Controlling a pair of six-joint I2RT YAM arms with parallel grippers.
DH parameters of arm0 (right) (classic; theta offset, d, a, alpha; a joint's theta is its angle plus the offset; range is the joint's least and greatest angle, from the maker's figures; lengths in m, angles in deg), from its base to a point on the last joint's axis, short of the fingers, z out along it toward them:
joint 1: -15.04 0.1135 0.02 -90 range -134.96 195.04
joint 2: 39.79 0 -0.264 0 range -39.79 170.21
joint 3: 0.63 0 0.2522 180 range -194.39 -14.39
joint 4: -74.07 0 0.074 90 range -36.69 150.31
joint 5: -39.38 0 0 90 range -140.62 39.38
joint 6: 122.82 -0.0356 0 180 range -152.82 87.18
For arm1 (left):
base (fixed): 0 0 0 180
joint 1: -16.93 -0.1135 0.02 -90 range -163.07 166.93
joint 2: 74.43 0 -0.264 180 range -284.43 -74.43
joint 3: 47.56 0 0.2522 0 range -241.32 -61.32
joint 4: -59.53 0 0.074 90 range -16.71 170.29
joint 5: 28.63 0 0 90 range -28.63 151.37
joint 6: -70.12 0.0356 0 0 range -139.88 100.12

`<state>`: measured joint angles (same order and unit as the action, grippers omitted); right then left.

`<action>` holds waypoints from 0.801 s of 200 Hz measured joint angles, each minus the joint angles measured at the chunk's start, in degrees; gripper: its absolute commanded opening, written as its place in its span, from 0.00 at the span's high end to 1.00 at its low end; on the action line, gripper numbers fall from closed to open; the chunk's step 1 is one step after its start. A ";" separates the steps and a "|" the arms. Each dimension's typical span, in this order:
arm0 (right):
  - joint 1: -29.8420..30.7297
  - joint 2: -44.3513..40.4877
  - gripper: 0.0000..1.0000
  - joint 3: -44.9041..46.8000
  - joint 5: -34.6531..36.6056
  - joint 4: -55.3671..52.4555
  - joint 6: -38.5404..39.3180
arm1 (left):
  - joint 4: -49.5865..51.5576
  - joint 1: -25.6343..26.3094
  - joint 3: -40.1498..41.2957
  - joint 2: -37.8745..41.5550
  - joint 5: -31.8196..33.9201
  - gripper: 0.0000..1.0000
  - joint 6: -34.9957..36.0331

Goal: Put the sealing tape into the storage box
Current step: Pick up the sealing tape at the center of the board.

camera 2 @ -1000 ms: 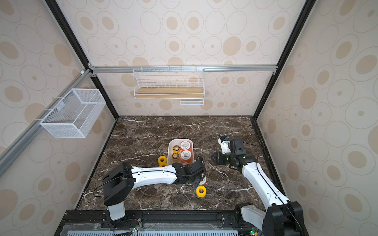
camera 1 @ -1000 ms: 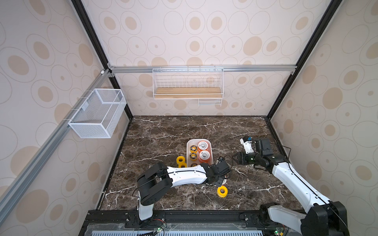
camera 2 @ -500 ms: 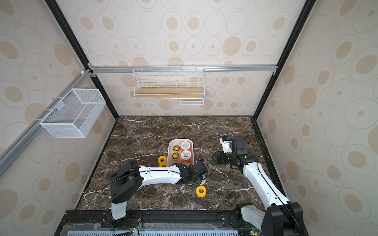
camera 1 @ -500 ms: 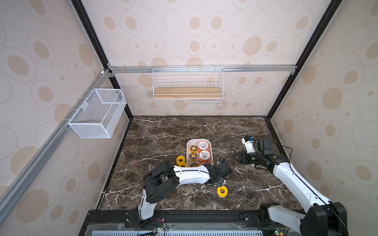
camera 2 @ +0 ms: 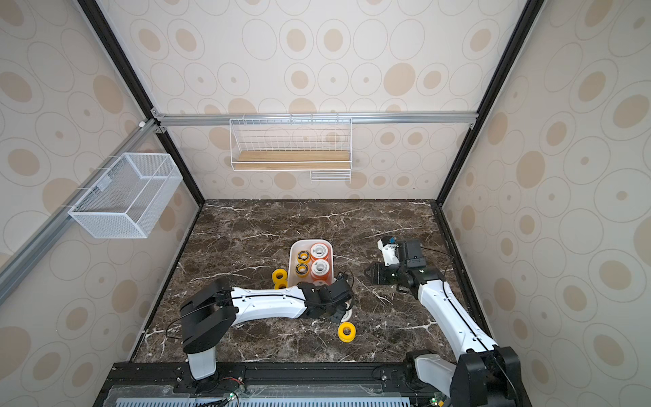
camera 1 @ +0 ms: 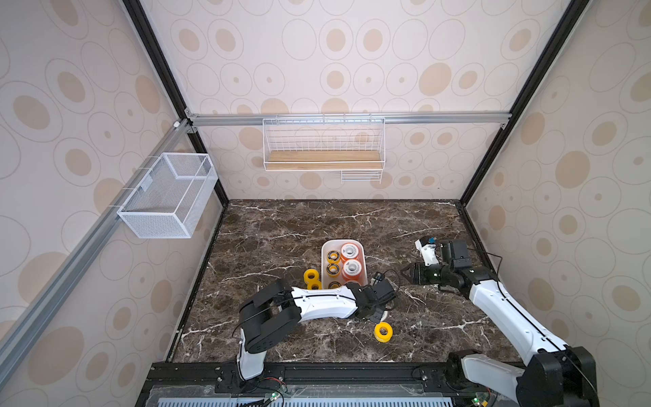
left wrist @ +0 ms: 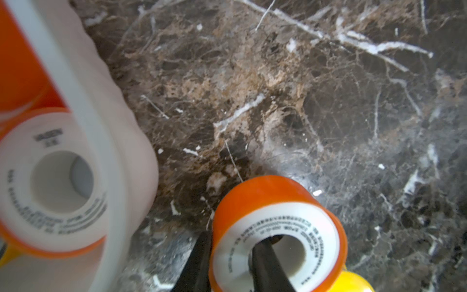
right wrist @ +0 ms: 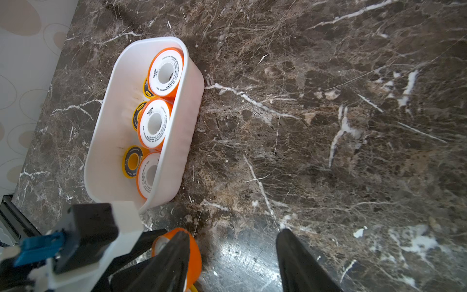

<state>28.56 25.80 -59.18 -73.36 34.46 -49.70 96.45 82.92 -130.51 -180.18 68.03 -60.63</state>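
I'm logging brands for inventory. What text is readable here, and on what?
"VASEN": white face of the middle orange-rimmed spool in the storage box.
"VASEN": the far orange-rimmed spool face too.
Fine print ringing those faces: too small to read.
Black-ringed yellow spool lettering: unreadable.

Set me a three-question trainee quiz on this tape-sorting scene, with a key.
1. True or false: the left pincer grips a plain yellow spool.
2. The right pincer is: A open and empty; B shut on a spool; C shut on nothing.
3. How many orange-rimmed spools lie in the storage box?
Key: 1 false, the held spool is orange-rimmed; 2 A; 3 three.
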 measured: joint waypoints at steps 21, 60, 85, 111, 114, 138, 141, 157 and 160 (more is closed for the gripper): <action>0.00 0.02 0.39 0.00 -0.22 0.02 -0.02 | 0.70 0.00 0.94 4.98 0.37 0.73 0.26; 0.00 0.33 0.39 -0.02 -1.40 0.33 0.00 | 1.55 -0.07 0.90 12.55 0.76 0.71 1.16; 0.00 1.60 0.39 0.00 -3.76 0.63 0.42 | 2.64 -1.68 0.68 15.67 1.16 0.71 1.40; 0.00 3.89 0.39 -0.13 -7.93 1.14 1.09 | 3.91 -5.99 0.66 16.96 1.31 0.71 1.86; 0.00 4.44 0.39 -0.17 -8.76 1.22 1.27 | 4.13 -6.56 0.66 16.98 1.42 0.71 1.97; 0.31 8.00 0.41 -0.72 -13.42 1.86 1.60 | 6.54 -10.43 0.44 17.03 2.75 0.71 2.69; 0.39 8.52 0.41 -0.85 -14.03 1.88 1.70 | 6.80 -10.82 0.44 17.03 2.89 0.71 2.75; 1.73 10.56 0.42 -1.70 -16.24 2.10 1.92 | 8.17 -12.90 0.42 17.03 3.21 0.71 3.08; 2.14 10.95 0.42 -1.86 -16.57 2.14 2.08 | 8.35 -13.20 0.42 17.03 3.34 0.71 3.13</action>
<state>30.70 36.75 -61.04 -89.93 36.60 -47.63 104.80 69.72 -130.10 -163.16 71.37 -57.51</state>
